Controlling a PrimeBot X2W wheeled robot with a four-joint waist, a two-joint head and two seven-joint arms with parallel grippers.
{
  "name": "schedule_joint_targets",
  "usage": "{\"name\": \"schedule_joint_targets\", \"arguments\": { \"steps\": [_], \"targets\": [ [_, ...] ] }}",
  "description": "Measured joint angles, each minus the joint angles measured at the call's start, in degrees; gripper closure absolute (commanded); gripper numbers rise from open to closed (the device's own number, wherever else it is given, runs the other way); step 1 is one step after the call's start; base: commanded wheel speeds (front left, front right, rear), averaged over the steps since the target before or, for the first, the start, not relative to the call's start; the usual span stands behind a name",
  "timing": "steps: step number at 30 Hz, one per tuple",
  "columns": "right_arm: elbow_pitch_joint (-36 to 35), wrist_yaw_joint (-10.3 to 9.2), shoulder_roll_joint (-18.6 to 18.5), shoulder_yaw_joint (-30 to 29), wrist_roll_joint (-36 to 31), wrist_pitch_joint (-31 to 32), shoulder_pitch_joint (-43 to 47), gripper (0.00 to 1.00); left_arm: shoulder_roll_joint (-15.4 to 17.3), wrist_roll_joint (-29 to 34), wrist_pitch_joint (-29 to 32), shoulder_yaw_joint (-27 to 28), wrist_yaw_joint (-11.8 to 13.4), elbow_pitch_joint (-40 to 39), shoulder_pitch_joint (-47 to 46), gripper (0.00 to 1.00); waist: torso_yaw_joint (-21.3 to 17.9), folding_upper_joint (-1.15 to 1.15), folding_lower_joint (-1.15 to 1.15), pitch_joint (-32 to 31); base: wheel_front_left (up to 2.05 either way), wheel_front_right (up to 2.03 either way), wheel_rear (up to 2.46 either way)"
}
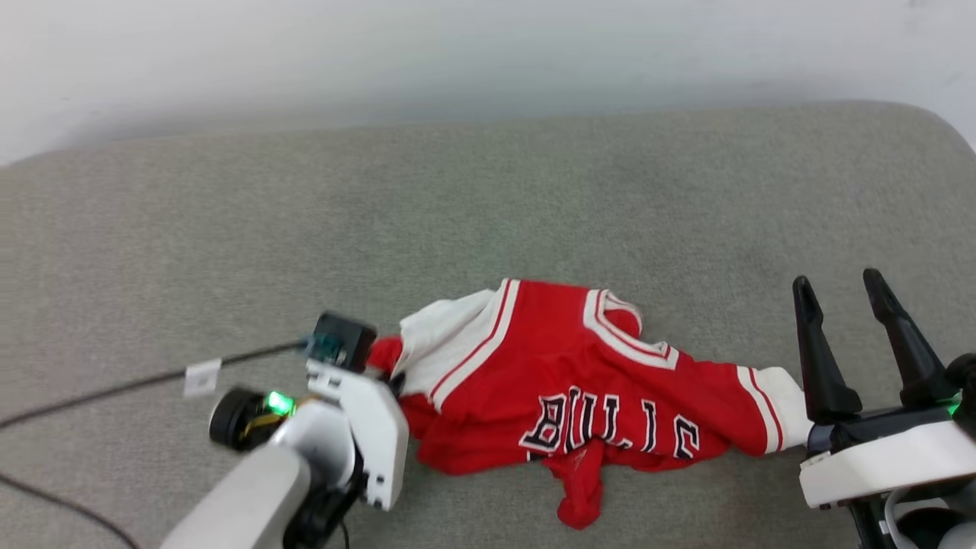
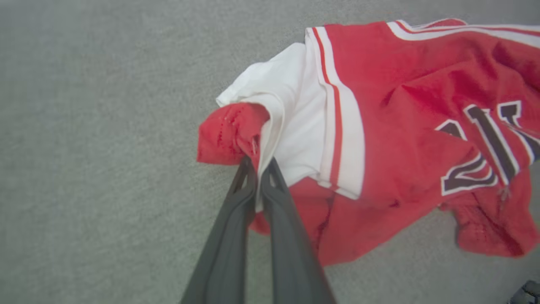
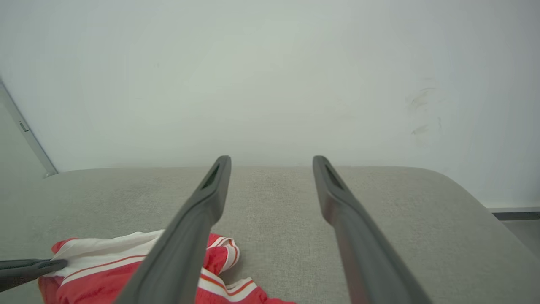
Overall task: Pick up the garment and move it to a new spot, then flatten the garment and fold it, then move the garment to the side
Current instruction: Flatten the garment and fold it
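Observation:
The garment (image 1: 579,381) is a red jersey with white sleeves and black white-outlined lettering, lying crumpled on a grey padded surface (image 1: 488,191). My left gripper (image 2: 257,162) is shut on a bunched red-and-white edge at the garment's (image 2: 379,126) left end, by one white sleeve. In the head view that arm's white wrist (image 1: 358,419) covers its fingers. My right gripper (image 1: 836,279) stands open just right of the other white sleeve, nothing between its fingers. The right wrist view has that gripper (image 3: 271,158) above the surface, with the garment (image 3: 105,274) at lower left.
A black cable (image 1: 114,389) with a white tag (image 1: 202,377) runs from the left wrist across the surface to the left. A pale wall (image 1: 488,53) rises behind the surface's far edge. The surface's right corner (image 1: 938,122) is rounded.

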Motion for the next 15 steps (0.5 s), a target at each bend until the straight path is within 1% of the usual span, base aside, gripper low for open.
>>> {"name": "schedule_joint_targets", "arguments": {
  "steps": [3, 7, 9, 11, 12, 13, 14, 15],
  "targets": [
    [0.0, 0.0, 0.0, 0.2, -0.1, 0.5, 1.1, 0.0, 1.5, -1.6, -0.4, 1.1, 3.6, -4.9, 7.0, 1.0, 1.2, 0.0, 0.0, -1.4, 0.0, 0.0, 0.0],
    [-0.2, 0.0, 0.0, 0.7, -0.1, 1.0, 2.1, 0.0, 1.7, -5.4, -0.5, 2.3, 8.1, -9.4, 17.8, 1.0, 2.6, 0.0, 0.0, -2.9, 0.0, 0.0, 0.0],
    [-0.3, 0.0, 0.0, 1.1, -0.1, 1.3, 2.3, 0.0, 1.6, -7.3, -0.7, 2.8, 9.7, -10.6, 22.4, 1.0, 3.2, 0.0, 0.0, -3.6, 0.0, 0.0, 0.0],
    [-0.3, 0.0, 0.0, 1.4, -0.1, 1.6, 2.7, 0.0, 1.1, -8.8, -1.2, 3.2, 10.5, -11.6, 25.6, 1.0, 3.7, 0.0, -0.01, -4.0, 0.0, 0.0, 0.0],
    [-0.4, 0.0, 0.0, 1.4, -0.2, 1.8, 2.7, 0.0, 0.8, -9.3, -1.3, 3.2, 10.7, -11.9, 26.5, 0.94, 4.0, 0.0, 0.0, -4.2, 0.0, 0.0, 0.0],
    [-0.4, 0.0, 0.0, 1.5, -0.1, 1.8, 2.8, 0.0, 0.5, -9.3, -1.6, 3.1, 10.8, -12.0, 27.0, 0.29, 4.2, 0.0, 0.0, -4.3, 0.0, 0.0, 0.0],
    [-0.4, 0.0, 0.0, 1.4, -0.1, 2.0, 2.8, 0.0, 0.1, -9.4, -2.0, 3.1, 11.0, -12.1, 27.3, 0.0, 4.4, 0.0, 0.0, -4.5, 0.0, 0.0, 0.0],
    [-0.4, 0.0, 0.0, 1.5, -0.1, 2.0, 2.9, 0.0, -0.2, -9.4, -2.7, 3.2, 11.0, -12.1, 27.3, 0.0, 4.5, 0.0, 0.0, -4.7, 0.0, 0.0, 0.0]
  ]
}}
